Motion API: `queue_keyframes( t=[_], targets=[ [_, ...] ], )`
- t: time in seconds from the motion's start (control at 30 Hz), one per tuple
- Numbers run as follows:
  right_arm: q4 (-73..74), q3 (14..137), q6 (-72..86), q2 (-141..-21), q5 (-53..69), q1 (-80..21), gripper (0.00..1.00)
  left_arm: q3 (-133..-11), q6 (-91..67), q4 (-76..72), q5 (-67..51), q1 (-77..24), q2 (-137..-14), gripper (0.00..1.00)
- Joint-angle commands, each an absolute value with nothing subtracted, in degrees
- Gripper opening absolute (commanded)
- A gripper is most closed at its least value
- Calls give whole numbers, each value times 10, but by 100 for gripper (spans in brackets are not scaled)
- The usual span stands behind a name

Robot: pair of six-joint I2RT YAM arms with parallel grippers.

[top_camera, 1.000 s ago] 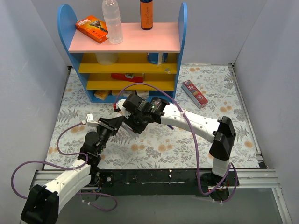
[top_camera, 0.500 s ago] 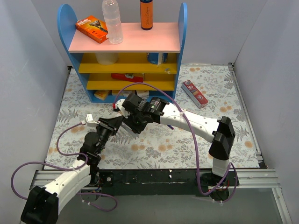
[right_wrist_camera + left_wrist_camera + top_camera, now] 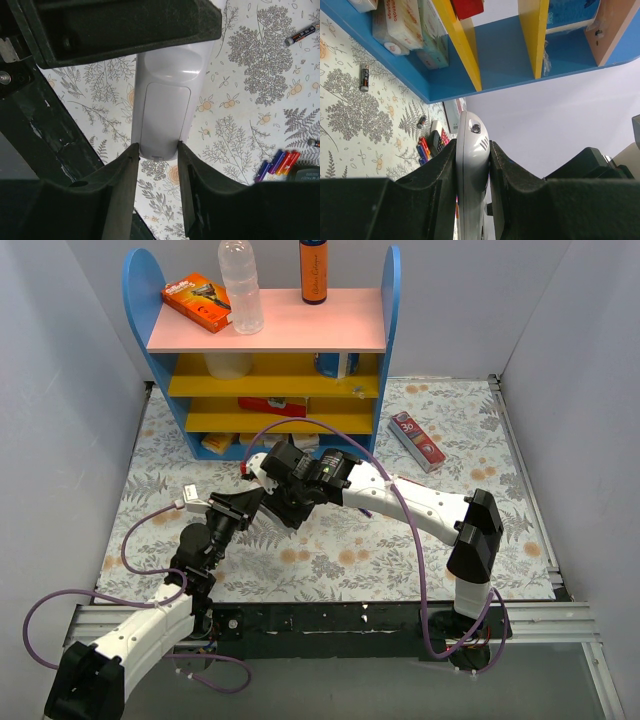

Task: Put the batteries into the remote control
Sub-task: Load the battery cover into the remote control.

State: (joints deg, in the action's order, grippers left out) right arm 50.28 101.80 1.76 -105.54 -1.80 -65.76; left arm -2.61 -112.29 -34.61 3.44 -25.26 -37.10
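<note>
My left gripper (image 3: 472, 150) is shut on the grey remote control (image 3: 471, 145), clamping its thin sides and holding it above the table. In the right wrist view the remote control (image 3: 167, 100) shows its back, with the rectangular cover (image 3: 165, 117) in place. My right gripper (image 3: 157, 150) has its two fingertips against the remote's rounded lower end, one on each side. Several red-orange and blue batteries (image 3: 277, 164) lie together on the floral mat, and two more batteries lie apart. In the top view both grippers (image 3: 262, 505) meet in front of the shelf.
A blue and yellow shelf unit (image 3: 265, 350) stands at the back with a bottle (image 3: 240, 285) and an orange box (image 3: 197, 300) on top. A red-and-white box (image 3: 416, 440) lies at the right. A dark keypad device (image 3: 439, 141) lies beside the batteries (image 3: 422, 148).
The right gripper has opened slightly. The left arm holds still with the remote in it.
</note>
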Motion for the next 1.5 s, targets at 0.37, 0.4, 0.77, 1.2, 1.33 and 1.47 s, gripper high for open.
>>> queue_keyframes(
  t=[0.37,0.4,0.77,1.2,1.33,1.47],
  targets=[
    [482,1033,19,-1040,-33,-661,64,41,-1143,-353,22,-255,-362,0],
    [477,1031,19,-1032,-33,-661,66,41,-1144,-353,21,-254,-360,0],
    [295,860,65,-871,28,-639,80,33,-1143,-332,9,-255,-319,0],
    [-113,521,245,-694,204,-546,85,2,-1155,-290,1,-254,-251,0],
    [-184,486,281,-703,243,-542,85,2,-1158,-290,-17,-255,-247,0],
    [-219,472,302,-721,262,-541,84,2,-1165,-293,-21,-254,-243,0]
  ],
)
